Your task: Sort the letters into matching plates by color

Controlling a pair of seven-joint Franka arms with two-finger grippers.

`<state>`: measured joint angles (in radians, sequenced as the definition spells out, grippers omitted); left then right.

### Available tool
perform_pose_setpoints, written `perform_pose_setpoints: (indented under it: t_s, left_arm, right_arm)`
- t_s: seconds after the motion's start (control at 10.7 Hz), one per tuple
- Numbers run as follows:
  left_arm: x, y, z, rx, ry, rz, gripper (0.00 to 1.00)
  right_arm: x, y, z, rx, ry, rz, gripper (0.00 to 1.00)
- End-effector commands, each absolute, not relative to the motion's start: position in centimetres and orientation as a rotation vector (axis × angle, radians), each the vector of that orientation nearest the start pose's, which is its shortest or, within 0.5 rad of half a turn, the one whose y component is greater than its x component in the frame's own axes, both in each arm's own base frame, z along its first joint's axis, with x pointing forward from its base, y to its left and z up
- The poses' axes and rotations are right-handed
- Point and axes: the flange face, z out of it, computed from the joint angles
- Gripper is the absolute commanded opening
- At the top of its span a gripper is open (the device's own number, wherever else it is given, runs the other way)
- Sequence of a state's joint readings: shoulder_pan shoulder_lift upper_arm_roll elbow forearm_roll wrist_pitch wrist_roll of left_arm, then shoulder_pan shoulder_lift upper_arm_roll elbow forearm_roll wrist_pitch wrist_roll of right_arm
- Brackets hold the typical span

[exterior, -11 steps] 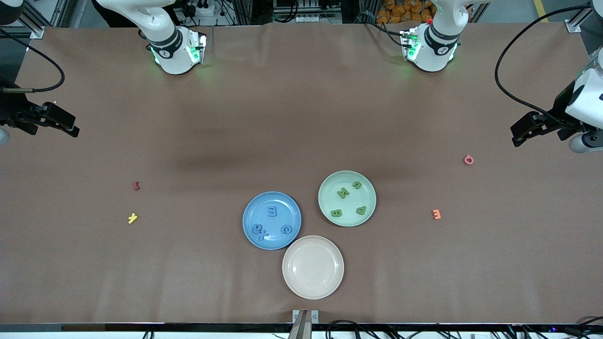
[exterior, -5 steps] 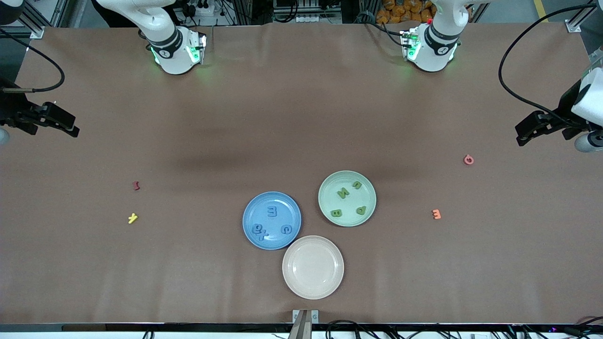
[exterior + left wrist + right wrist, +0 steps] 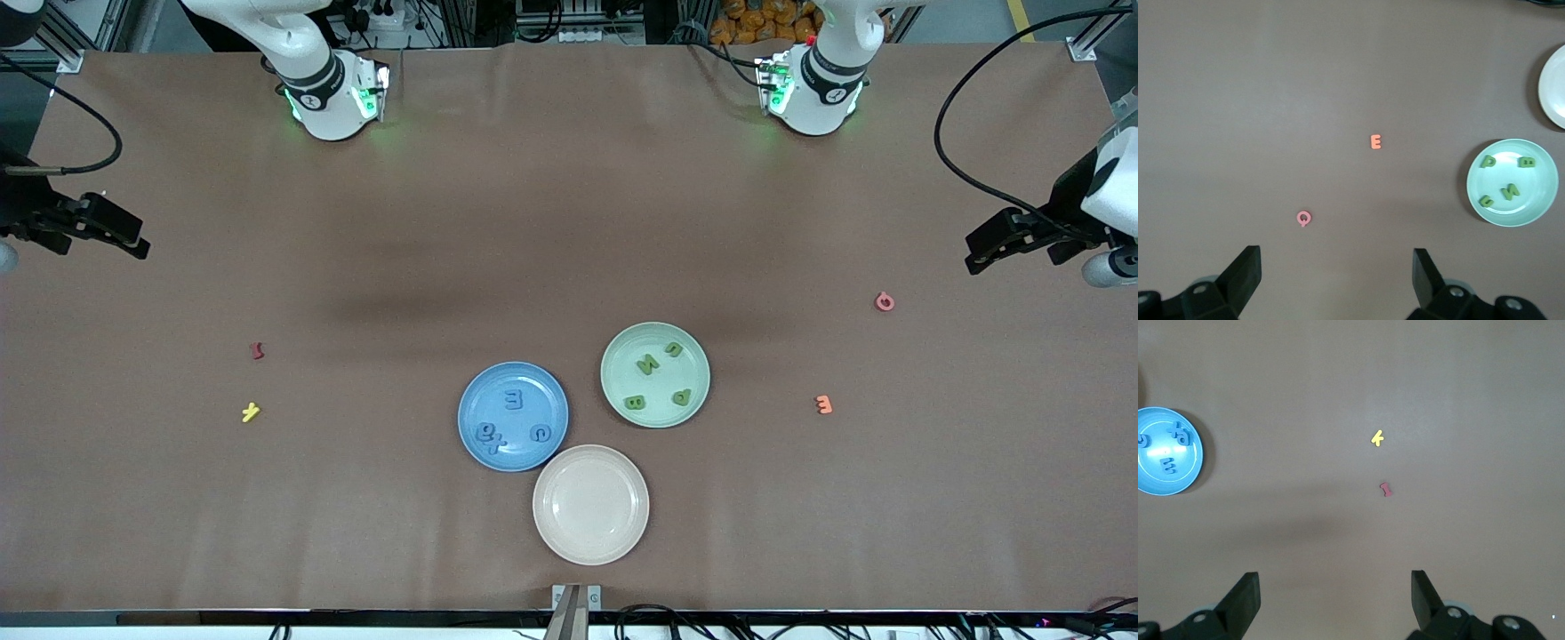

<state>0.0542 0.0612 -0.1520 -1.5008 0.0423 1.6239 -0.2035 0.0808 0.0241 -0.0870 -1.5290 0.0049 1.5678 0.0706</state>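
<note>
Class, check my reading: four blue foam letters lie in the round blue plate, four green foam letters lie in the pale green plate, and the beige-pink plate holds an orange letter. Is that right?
Not quite. The beige-pink plate holds nothing; the front view shows the orange letter lying on the table toward the left arm's end. The four blue foam letters in the round blue plate and four green foam letters in the pale green plate are right.

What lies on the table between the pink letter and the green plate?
Only the orange letter E lies between the pink letter and the green plate; the left wrist view shows it.
</note>
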Motion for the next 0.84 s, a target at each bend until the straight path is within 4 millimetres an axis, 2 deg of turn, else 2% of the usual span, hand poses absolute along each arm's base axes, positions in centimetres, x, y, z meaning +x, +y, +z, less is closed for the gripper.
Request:
perform_pose_setpoints:
  t_s: [0.0, 0.28, 0.47, 0.75]
  left_arm:
    - [57.48, -4.79, 62.96, -3.152, -0.134, -0.103, 1.00]
    - [57.28, -4.99, 63.09, -3.153, -0.003, -0.106, 1.00]
    - [57.08, -5.76, 63.24, -3.153, 0.021, -0.106, 1.00]
    - [56.95, -5.78, 63.32, -3.154, 0.031, -0.103, 1.00]
  right_arm:
    - [56.13, -0.12, 63.50, -3.149, 0.136, -0.025, 1.00]
    - [56.22, -0.03, 63.32, -3.150, 0.133, -0.020, 1.00]
    - [56.26, -0.02, 63.24, -3.150, 0.133, -0.018, 1.00]
    - [56.26, -0.02, 63.24, -3.150, 0.133, -0.018, 1.00]
